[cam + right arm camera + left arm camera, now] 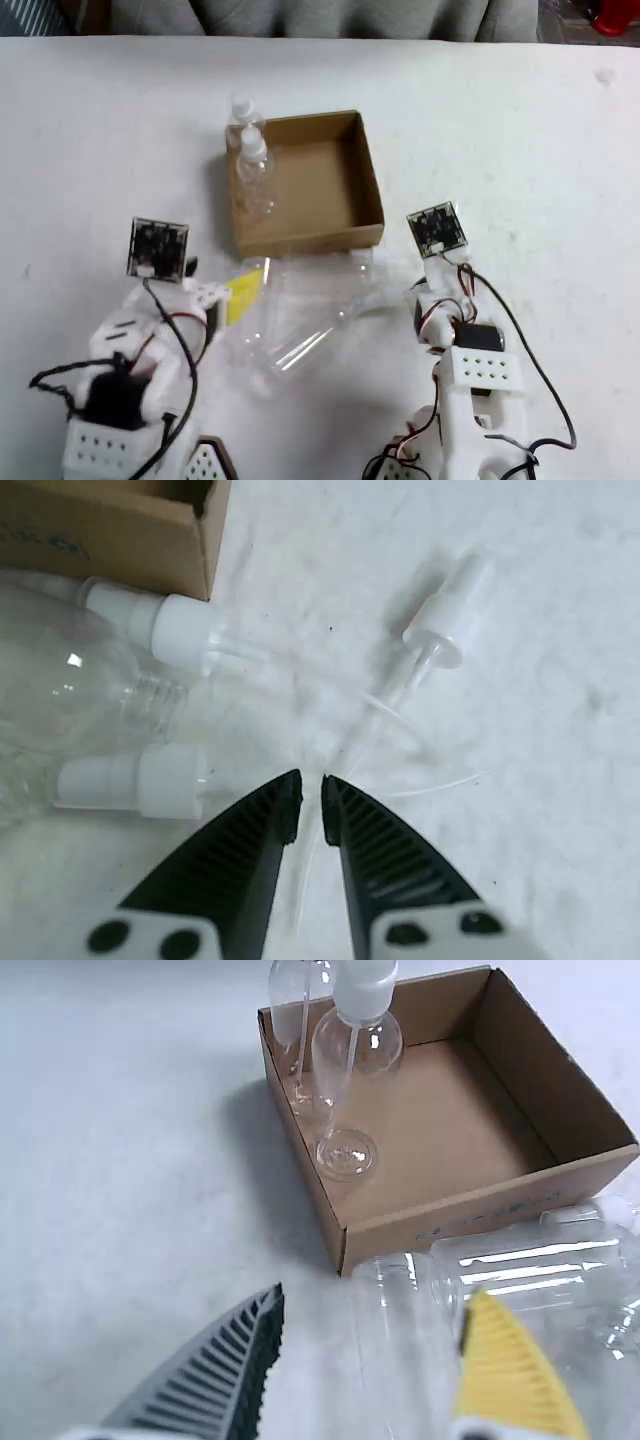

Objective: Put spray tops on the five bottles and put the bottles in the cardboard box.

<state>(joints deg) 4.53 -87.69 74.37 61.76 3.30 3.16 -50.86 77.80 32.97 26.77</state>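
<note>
Cardboard box [310, 240] at centre of the high view, with one spray-topped bottle [253, 165] upright inside and a second bottle [243, 112] at its upper-left corner. My left gripper [220, 282], lower left, is spread wide beside clear bottles [300, 325] lying below the box. My right gripper [310, 780], lower right, is pinched nearly closed near a loose spray top [450, 620]. White table [520, 130].
</note>
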